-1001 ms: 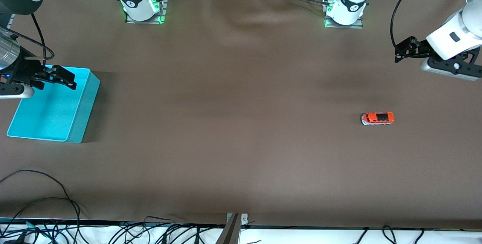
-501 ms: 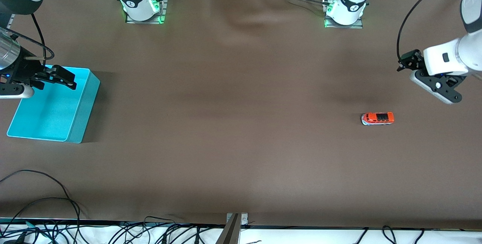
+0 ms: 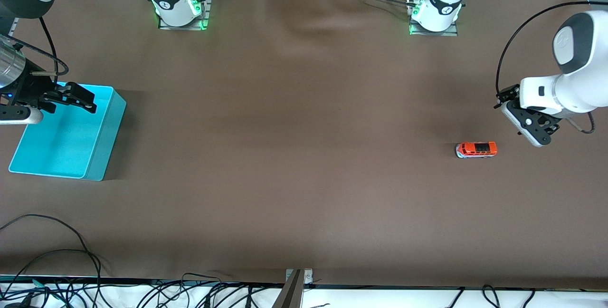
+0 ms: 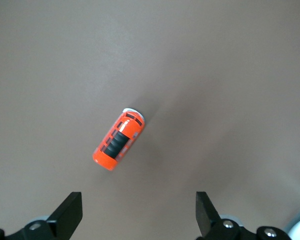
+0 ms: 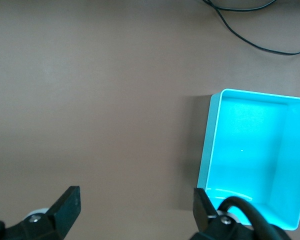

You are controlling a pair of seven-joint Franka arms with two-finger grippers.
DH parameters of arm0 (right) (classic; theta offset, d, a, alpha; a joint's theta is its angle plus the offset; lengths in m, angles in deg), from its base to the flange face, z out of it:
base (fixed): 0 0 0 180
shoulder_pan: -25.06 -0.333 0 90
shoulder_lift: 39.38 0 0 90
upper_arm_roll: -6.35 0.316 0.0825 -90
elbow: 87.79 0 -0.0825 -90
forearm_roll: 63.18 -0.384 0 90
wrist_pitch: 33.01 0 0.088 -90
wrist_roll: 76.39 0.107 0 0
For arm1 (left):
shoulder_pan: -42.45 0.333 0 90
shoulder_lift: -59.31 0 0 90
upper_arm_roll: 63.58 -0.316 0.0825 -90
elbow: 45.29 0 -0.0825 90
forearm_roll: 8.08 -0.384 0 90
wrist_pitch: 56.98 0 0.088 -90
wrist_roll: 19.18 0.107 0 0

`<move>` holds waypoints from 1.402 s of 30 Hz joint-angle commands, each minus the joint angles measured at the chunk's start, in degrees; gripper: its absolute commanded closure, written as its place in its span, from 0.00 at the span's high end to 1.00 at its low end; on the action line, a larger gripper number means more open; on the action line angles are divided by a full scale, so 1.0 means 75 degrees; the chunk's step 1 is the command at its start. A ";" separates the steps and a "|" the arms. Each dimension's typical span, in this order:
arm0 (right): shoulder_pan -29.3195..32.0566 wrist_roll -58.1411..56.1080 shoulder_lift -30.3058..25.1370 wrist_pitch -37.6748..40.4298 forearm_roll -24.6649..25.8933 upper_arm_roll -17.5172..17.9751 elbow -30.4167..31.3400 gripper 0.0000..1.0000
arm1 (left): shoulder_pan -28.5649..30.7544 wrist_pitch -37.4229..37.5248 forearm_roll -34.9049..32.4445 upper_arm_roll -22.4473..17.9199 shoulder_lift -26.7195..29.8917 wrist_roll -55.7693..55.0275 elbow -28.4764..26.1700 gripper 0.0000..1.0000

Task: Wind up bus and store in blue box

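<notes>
I've swung the left end effector [image 3: 504, 101] down and in over the last second; fingers spread wide, it now hangs still high above and short of the small orange-red toy minibus [image 3: 476, 149], which sits untouched on the brown tabletop [image 3: 294, 156]. So pickup and wind-up are still ahead; the right end effector [image 3: 78, 99] waits with fingers apart over the empty cyan plastic bin [image 3: 102, 151].

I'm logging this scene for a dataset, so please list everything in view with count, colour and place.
bus: one, orange-red with dark roof and pale lower body, on the table toward the left arm's end, apart from both grippers.
blue box: one, cyan, empty, on the table toward the right arm's end.
table: one, covered in brown cloth.
cables: several, black, along the table's edge nearest the front camera.
left gripper: one, black fingers, open, high over the table, short of the bus.
right gripper: one, black, open, over the blue box's rim.
</notes>
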 commanded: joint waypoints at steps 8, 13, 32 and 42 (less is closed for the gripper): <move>-0.0081 0.0046 0.0045 0.0068 -0.0070 -0.0082 -0.0160 1.00 | 0.0298 -0.2660 -0.0146 0.0002 -0.0275 0.2568 -0.1782 1.00; -0.0081 0.0046 0.0045 0.0079 -0.0070 -0.0082 -0.0160 1.00 | 0.0439 -0.3177 -0.0146 0.0014 -0.0907 0.3506 -0.1759 1.00; -0.0081 0.0046 0.0045 0.0056 -0.0082 -0.0082 -0.0160 1.00 | 0.0544 -0.4912 -0.0510 0.0002 -0.2162 0.4644 -0.1689 1.00; -0.0081 0.0046 0.0045 0.0056 -0.0094 -0.0082 -0.0160 1.00 | 0.0591 -0.4971 -0.0521 0.0014 -0.2373 0.4668 -0.1700 0.89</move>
